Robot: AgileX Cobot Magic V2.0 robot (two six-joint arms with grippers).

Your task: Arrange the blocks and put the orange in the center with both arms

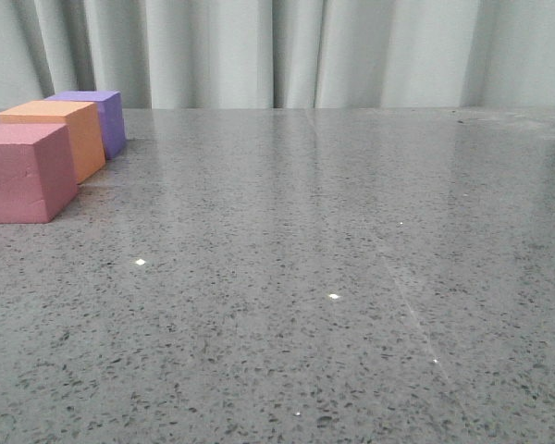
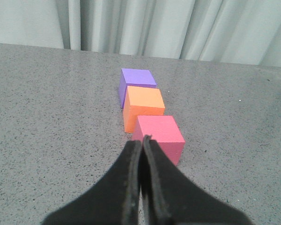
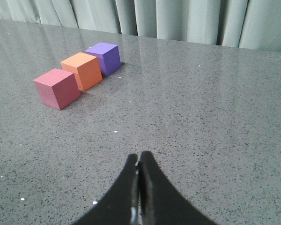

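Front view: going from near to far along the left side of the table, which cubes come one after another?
Pink cube → orange cube → purple cube, in one row.

Lab-like test setup, speckled grey table (image 1: 351, 277), pale curtain (image 1: 305, 46) backdrop

Matte, foam-like blocks (image 1: 37, 157) on a glossy speckled stone table (image 1: 333, 277) (cloth curtain (image 1: 287, 51) behind).

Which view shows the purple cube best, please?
The right wrist view: the purple cube shows three faces, barely hidden. In the front view it sits mostly behind the orange cube; the left wrist view shows it partly covered.
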